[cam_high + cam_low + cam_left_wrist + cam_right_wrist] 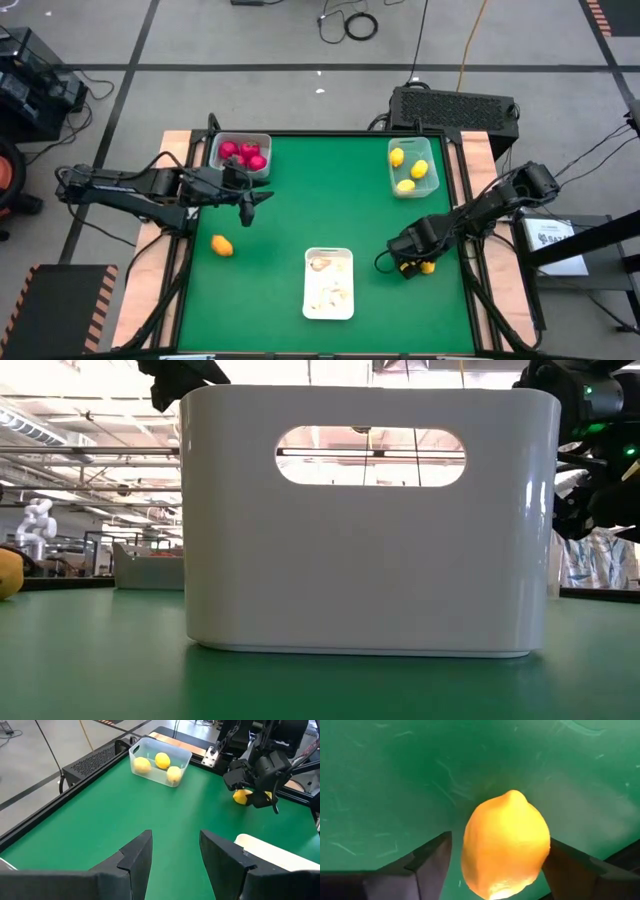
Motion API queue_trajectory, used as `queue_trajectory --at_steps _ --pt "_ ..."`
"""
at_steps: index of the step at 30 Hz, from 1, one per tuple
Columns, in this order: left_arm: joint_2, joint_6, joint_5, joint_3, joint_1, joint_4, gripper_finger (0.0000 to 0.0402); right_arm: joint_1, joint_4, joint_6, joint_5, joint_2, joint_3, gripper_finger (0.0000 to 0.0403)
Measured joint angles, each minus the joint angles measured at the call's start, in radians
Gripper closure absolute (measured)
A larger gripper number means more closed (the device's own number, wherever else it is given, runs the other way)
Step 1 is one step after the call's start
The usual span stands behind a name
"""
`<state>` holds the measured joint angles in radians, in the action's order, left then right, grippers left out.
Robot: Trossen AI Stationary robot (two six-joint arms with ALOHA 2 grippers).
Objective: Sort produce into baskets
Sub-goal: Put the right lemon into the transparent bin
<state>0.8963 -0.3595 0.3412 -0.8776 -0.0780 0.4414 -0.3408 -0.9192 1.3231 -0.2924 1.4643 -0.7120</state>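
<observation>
Down at the green table mat [320, 215], near the white tray, the right gripper [416, 264] is low over a yellow lemon-shaped piece [505, 845], and the wrist view shows the lemon sitting right between the two dark fingers [427, 862], its pointed tip aimed away from the wrist, its long axis running along the fingers. Whether the pads are actually pressing on it or only bracketing it, I cannot tell; it looks like a grasp about to happen or just made. Beyond it, farther from the white tray [329, 283] of pale garlic bulbs, waits the clear greenish tub [412, 166] with three yellow lemons already in it, so my guess is this one goes straight up there. On the white tray's other side the left gripper [247, 205] hovers with its fingers parted and nothing in them, just beside the whitish tub [241, 152] of round red pieces. An orange lemon-shaped piece [222, 245] lies loose to the left of the tray, nearer the left arm, likely its job.
</observation>
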Motion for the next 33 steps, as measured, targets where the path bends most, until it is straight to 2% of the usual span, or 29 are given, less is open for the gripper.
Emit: queue_trajectory --at_steps 9,13,18,27,33 --pt "0.0 -0.001 0.0 0.0 0.0 0.001 0.023 0.0 -0.006 0.0 -0.003 0.0 -0.004 0.0205" --pt "0.0 -0.001 0.0 0.0 0.0 0.001 0.023 0.005 -0.044 -0.029 -0.003 0.0 -0.055 0.0215" --pt "0.0 0.0 0.003 0.0 0.0 0.001 0.023 0.057 -0.157 -0.117 0.023 0.0 -0.184 0.0213" --pt "0.0 0.006 0.011 0.0 0.0 0.001 0.023 0.291 -0.438 -0.362 0.279 0.0 -0.495 0.0211" --pt "0.0 0.001 0.011 0.0 0.0 0.002 0.023 0.526 -0.489 -0.578 0.401 0.0 -0.594 0.0211"
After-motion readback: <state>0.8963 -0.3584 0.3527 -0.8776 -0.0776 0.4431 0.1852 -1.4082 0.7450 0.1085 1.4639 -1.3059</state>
